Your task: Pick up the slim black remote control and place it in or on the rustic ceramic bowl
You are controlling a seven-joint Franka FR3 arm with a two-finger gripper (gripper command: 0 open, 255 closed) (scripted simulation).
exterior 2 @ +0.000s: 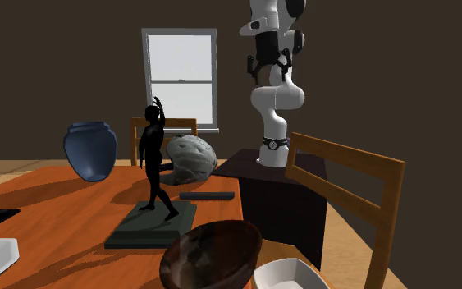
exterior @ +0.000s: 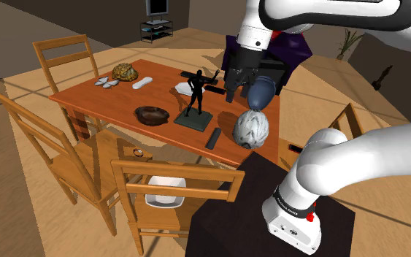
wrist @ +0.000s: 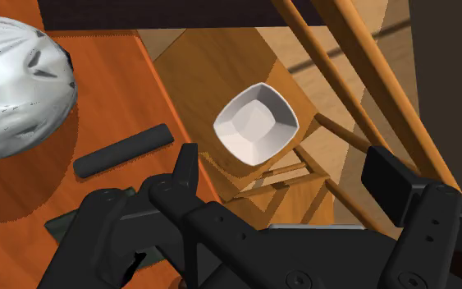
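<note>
Tool [wrist: 286, 164] open, gripping nothing, raised near figurine [exterior: 194, 93]. Black remote [exterior: 213, 138] flat on table [exterior: 94, 98] just beside figurine base. Brown bowl [exterior: 152, 114] near figurine, opposite side from remote.

Dim room, bright window [exterior 2: 180, 70].

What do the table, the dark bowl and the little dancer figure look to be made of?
The table looks like wood: orange-brown with faint streaks. The dark bowl seems to be glazed ceramic, brown and mottled with a soft sheen, though wood is possible. The dancer figure is plain matt black, perhaps metal or resin; I cannot tell which.
</note>
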